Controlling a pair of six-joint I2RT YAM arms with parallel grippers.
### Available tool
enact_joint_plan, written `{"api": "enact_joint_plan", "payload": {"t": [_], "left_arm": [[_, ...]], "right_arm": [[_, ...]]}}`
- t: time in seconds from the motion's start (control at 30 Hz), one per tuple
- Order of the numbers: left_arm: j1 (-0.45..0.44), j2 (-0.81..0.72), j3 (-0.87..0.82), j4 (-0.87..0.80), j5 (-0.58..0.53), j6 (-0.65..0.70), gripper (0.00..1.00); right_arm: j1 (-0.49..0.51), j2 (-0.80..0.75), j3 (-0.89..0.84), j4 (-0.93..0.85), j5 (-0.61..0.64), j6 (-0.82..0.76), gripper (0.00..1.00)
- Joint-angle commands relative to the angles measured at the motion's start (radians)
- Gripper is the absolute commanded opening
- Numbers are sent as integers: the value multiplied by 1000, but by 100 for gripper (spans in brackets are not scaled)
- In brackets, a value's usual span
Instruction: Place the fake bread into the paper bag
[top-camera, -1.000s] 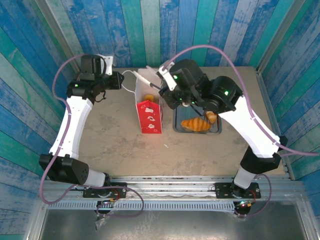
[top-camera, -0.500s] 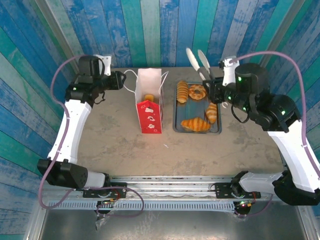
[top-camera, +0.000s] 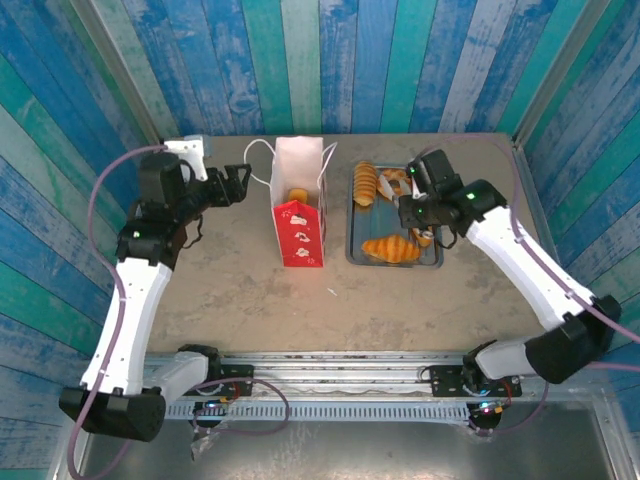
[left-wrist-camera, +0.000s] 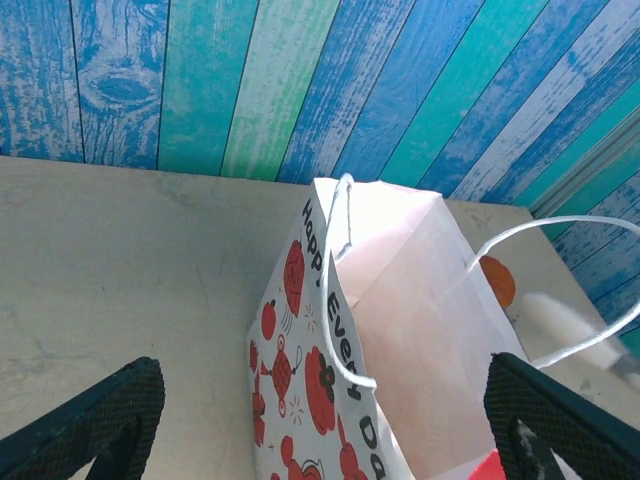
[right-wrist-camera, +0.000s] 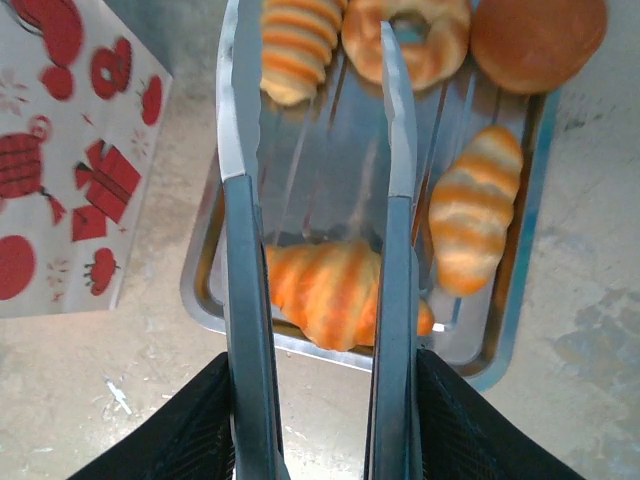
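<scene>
five pieces of the fake bread (right-wrist-camera: 335, 295) lie in the grey tray (right-wrist-camera: 505, 330): a croissant at the near end, a striped roll (right-wrist-camera: 470, 225) beside it, and another roll, a ring piece (right-wrist-camera: 420, 40) and a round bun (right-wrist-camera: 540, 35) at the far end. one more piece (top-camera: 297, 194) sits inside the paper bag (top-camera: 298, 225), which stands upright just left of the tray.

note that the right gripper (top-camera: 412, 208) is clamped around the handles of the metal tongs (right-wrist-camera: 240, 250); the tong blades stand apart and hold nothing. the left gripper (top-camera: 232, 185) has its fingers spread wide and empty, close to the bag's left side by the cord handles.

check the key relation in the right wrist view. the croissant lies under the middle of the blades, its long axis crosswise to them, while the tips reach over the ring piece and the far roll. the right arm is the nearer one. if the croissant is the target, you probably need to draw the tips back toward it before closing.
</scene>
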Motion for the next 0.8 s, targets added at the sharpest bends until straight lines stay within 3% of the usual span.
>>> {"api": "enact_joint_plan", "payload": {"t": [0.0, 0.43, 0.77], "left_arm": [[4, -72, -37, 55, -17, -44, 86], [4, -125, -70, 19, -36, -32, 86], [4, -128, -76, 12, -38, -25, 85]], "right_arm": [[-18, 57, -12, 76, -37, 32, 45], [-48, 259, -33, 218, -102, 56, 45], [-53, 310, -24, 262, -130, 42, 47]]}}
